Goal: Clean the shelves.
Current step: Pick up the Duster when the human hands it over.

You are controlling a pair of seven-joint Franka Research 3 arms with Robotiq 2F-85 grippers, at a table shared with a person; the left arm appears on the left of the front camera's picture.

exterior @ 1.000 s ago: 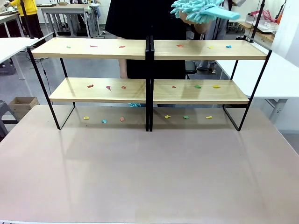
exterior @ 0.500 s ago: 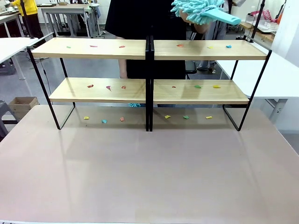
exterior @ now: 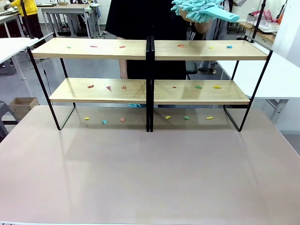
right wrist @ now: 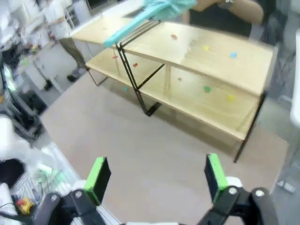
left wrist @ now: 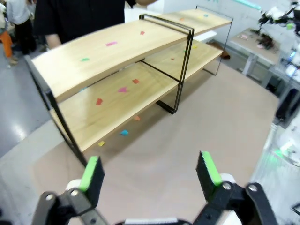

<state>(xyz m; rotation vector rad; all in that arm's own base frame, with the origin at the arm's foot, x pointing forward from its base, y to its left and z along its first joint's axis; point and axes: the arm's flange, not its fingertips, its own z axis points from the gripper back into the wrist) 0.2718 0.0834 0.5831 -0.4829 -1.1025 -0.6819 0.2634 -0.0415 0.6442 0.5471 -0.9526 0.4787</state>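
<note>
Shelves [exterior: 79,50] are spanning the upper middle of the frame on the table [exterior: 150,173], coloured scraps [exterior: 108,87] dotting every board, as a person [exterior: 140,18] is holding a teal duster [exterior: 199,9] above the upper-right board. Left hand [left wrist: 149,164] and right hand [right wrist: 157,168] are both gaping wide and empty; taking the duster likely means closing squarely on its flat handle [exterior: 227,16], clear of the fluffy head.

Readable text, brands, numbers, signs: none can be made out in any view
shelves [exterior: 103,50]: plain light-wood boards, no legible lettering or label
</note>
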